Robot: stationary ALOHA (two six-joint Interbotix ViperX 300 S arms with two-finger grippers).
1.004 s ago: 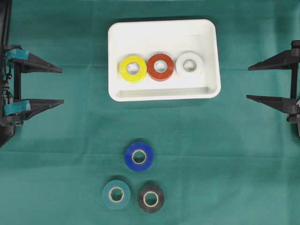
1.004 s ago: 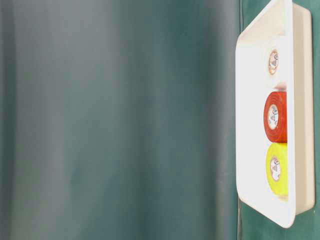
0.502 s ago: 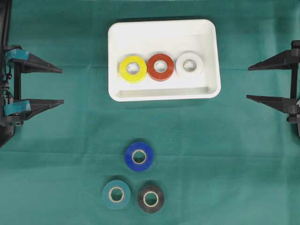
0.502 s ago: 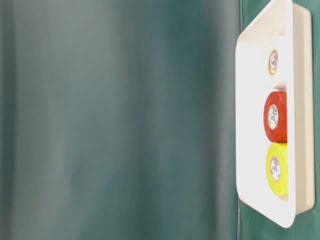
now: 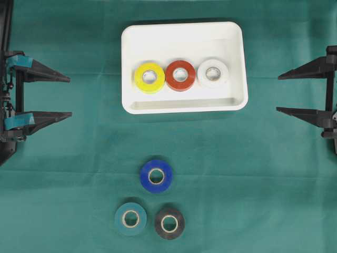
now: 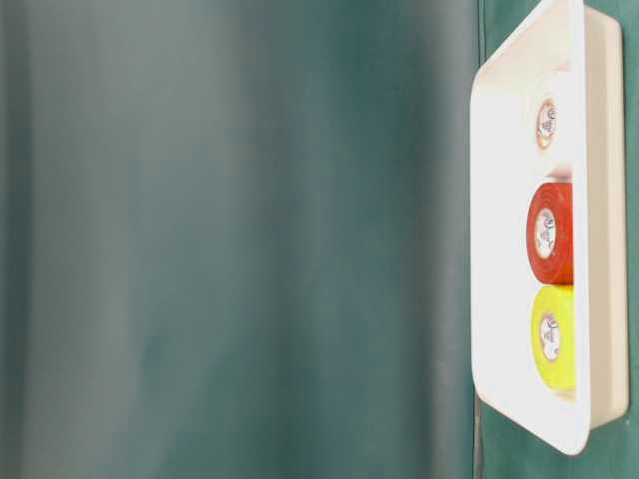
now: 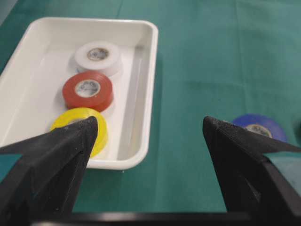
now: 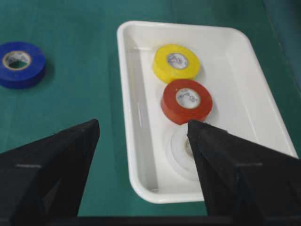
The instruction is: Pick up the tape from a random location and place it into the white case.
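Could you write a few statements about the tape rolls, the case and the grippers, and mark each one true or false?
1. Three rolls lie in the white case. True.
2. The red roll sits between the yellow roll and the white roll. True.
3. The blue roll is in the case. False: it lies on the green cloth.
4. The left gripper holds a roll. False: it is open and empty.
5. The right gripper is open. True.

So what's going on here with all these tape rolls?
A two-armed robot is sorting tape into the white case. The yellow roll, red roll and white roll already lie in it, while the blue roll, teal roll and black roll wait on the green cloth. The left gripper and right gripper hang open at the sides, holding nothing.
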